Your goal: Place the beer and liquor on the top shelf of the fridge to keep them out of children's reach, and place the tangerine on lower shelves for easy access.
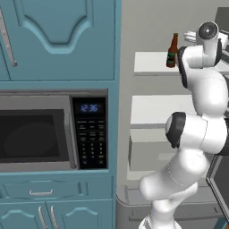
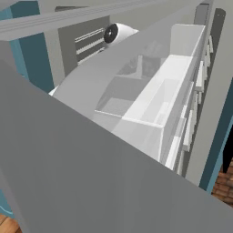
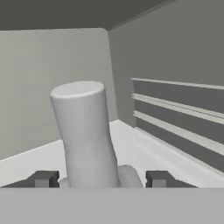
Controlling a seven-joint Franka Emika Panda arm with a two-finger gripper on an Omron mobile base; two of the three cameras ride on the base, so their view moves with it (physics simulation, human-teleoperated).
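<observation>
Jaws straddle the liquor [image 3: 85,131], its round neck pale grey and flat-capped; whether they grip is unclear.

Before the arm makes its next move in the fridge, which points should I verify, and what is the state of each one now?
1. The fridge is open: ok.
2. The beer stands upright on the top shelf: ok.
3. The neck of the liquor stands upright between the finger tips of the gripper: ok.
4. The fingers press on the liquor: cannot tell, as the contact is hidden at the bottom of the hand view.
5. The base of the liquor rests on the shelf: cannot tell, because the base is hidden.
</observation>
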